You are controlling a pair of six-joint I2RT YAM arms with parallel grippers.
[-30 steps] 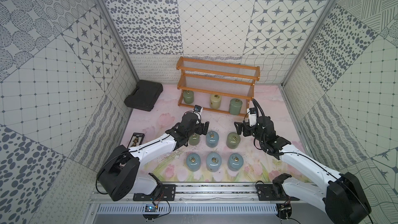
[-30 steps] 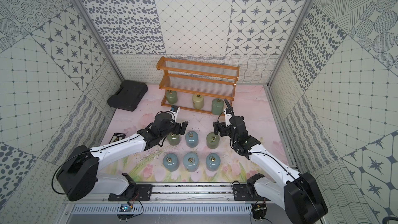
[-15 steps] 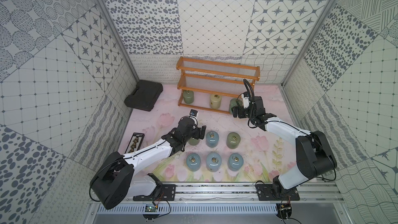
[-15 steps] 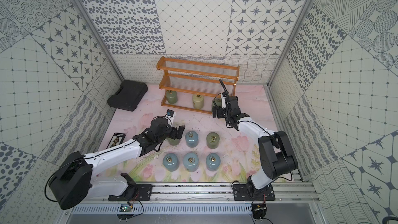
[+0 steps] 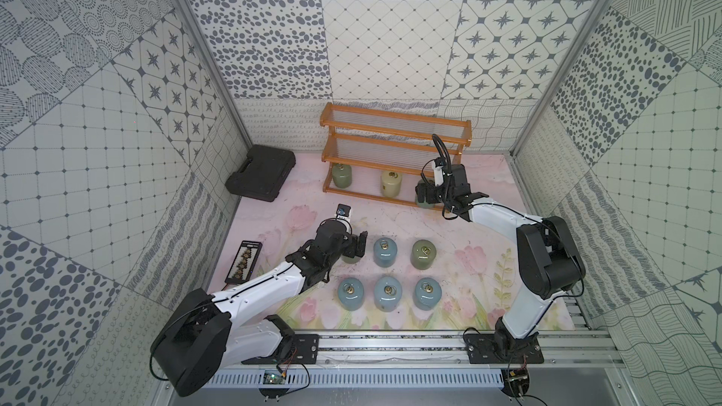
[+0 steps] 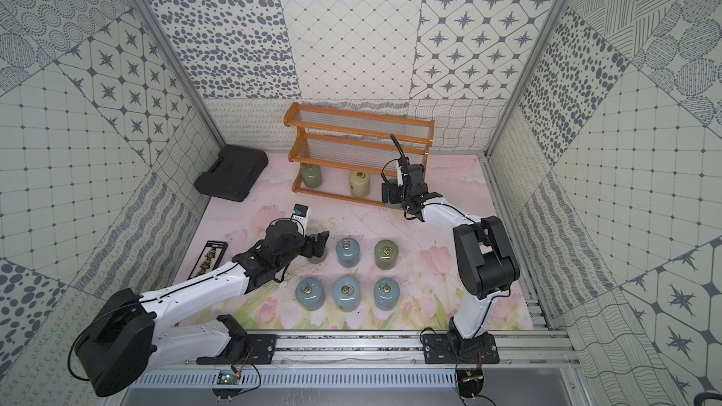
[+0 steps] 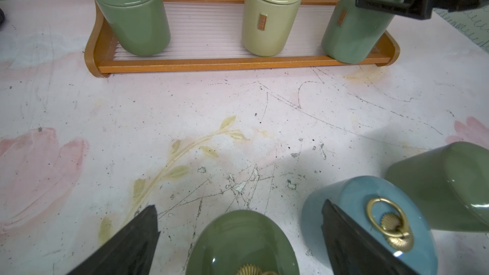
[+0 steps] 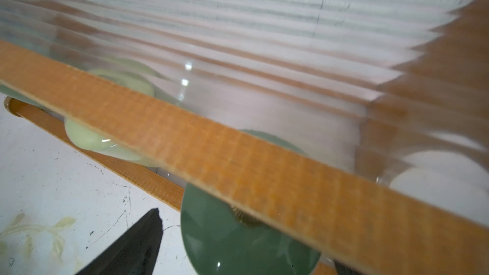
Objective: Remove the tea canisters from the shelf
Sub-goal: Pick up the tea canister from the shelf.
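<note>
The shelf (image 5: 394,121) (image 6: 359,119) stands at the back of the mat. Its lowest tier (image 7: 238,64) holds a green tea canister (image 5: 342,175) (image 7: 132,14), a cream one (image 5: 391,185) (image 7: 270,17) and another green one (image 7: 352,30) (image 8: 238,239). My right gripper (image 5: 424,193) (image 8: 248,239) is open around that last one, one finger on each side. Six canisters stand on the mat in two rows. My left gripper (image 5: 357,249) (image 7: 239,206) is open over the back row's left green canister (image 7: 238,242), with a gap on both sides.
Beside it in the back row are a blue canister (image 5: 385,253) and a green one (image 5: 423,253). The front row is three blue ones (image 5: 388,294). A black case (image 5: 261,177) lies left of the shelf. A narrow black strip (image 5: 244,265) lies by the left wall.
My right arm swung from the canisters on the mat back to the shelf and set its open gripper around the right green canister. My left gripper stayed over its green canister, pulling back slightly.
</note>
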